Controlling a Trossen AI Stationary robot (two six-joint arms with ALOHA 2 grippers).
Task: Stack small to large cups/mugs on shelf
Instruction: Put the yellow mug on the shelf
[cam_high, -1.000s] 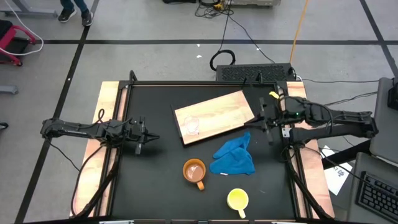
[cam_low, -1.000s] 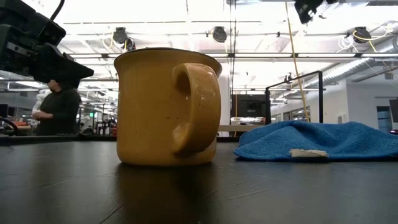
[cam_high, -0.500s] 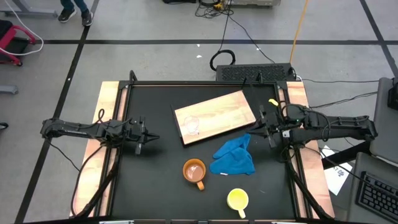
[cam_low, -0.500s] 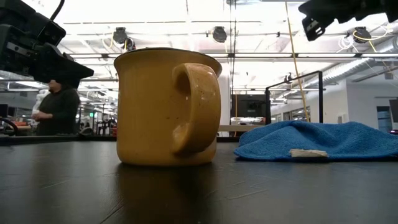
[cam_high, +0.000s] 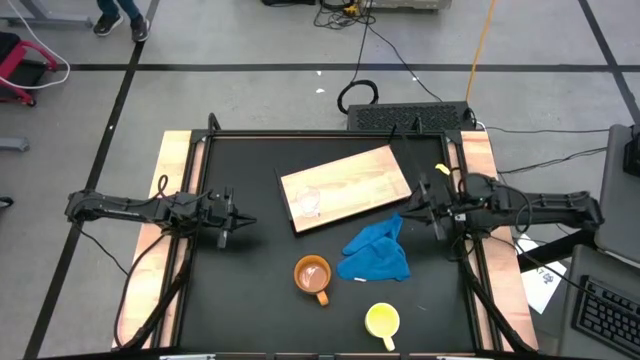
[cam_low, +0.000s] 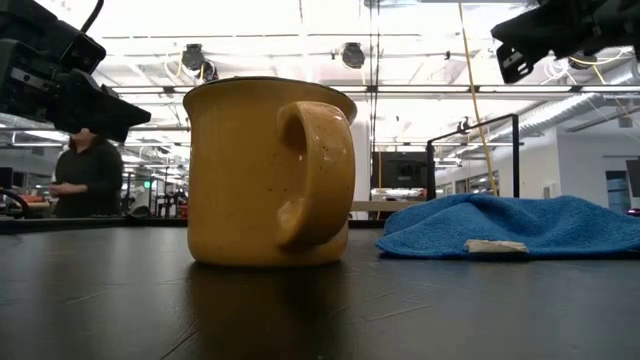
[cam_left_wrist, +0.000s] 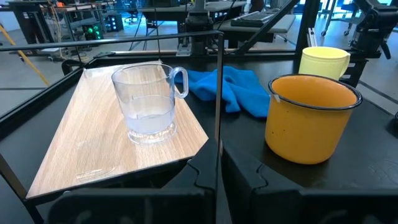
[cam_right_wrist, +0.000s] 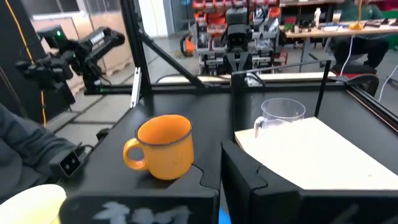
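Note:
The clear glass cup stands upright on the left end of the wooden shelf board, which lies flat mid-table. The orange mug stands on the black top nearer the front, and the yellow mug stands near the front edge. My left gripper hovers shut at the table's left side, pointing level at the cup. My right gripper hangs shut at the right side, off the board's right end, above the blue cloth's corner. Neither gripper holds anything.
A crumpled blue cloth lies between the board and the yellow mug, right of the orange mug. A black frame rail runs round the table. A person stands far behind the table.
My right gripper has sunk lower at the table's right side and drawn a little toward the near edge, staying shut and holding nothing. The cups, the board and the cloth have not moved.

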